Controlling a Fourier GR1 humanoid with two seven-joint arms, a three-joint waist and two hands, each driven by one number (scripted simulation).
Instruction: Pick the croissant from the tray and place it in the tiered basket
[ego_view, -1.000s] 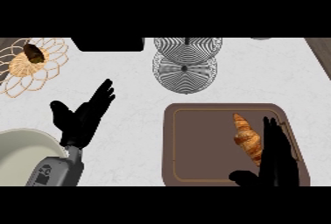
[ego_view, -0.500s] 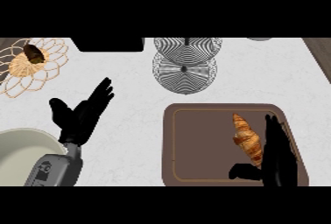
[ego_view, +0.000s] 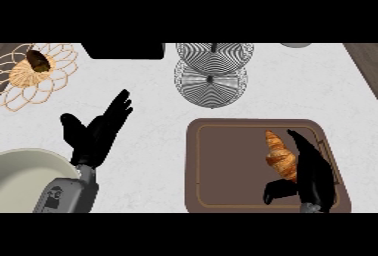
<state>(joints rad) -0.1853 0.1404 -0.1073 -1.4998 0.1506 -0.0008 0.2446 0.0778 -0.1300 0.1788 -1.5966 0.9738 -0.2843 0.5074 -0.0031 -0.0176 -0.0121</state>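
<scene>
The right hand (ego_view: 314, 170) lies over the brown tray (ego_view: 221, 170), fingers bent and thumb spread, starting to curl round the croissant (ego_view: 279, 156). The croissant lies on the tray's right half, just beside those fingers. Beyond the tray's far edge stands the wire tiered basket (ego_view: 212, 75). The left hand (ego_view: 96, 132) rests open on the white surface (ego_view: 155, 145), well apart from the tray.
</scene>
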